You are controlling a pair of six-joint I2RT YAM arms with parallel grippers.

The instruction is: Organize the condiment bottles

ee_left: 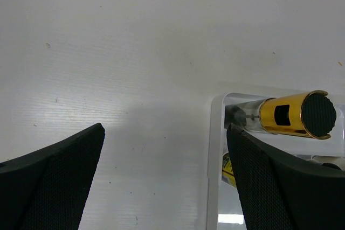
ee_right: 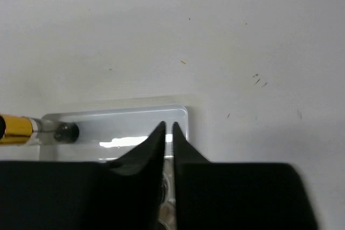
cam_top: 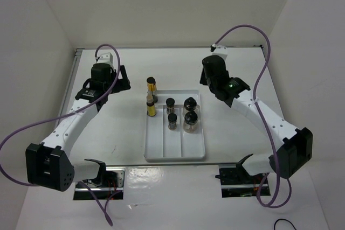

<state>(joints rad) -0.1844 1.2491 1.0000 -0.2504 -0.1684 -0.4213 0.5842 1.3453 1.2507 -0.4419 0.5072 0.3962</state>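
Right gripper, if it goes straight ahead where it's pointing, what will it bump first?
Probably the white tray, at its corner just beyond the shut right gripper; depth is unclear, so maybe the table.

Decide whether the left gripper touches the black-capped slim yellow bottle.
Apart. The top view shows table between the left gripper and the black-capped slim yellow bottle.

No lettering can be read (bottles (cam_top: pixel 190 122) too small).

White table (cam_top: pixel 129 133) (faintly speckled) inside plain white walls (cam_top: pixel 172 9), soft light
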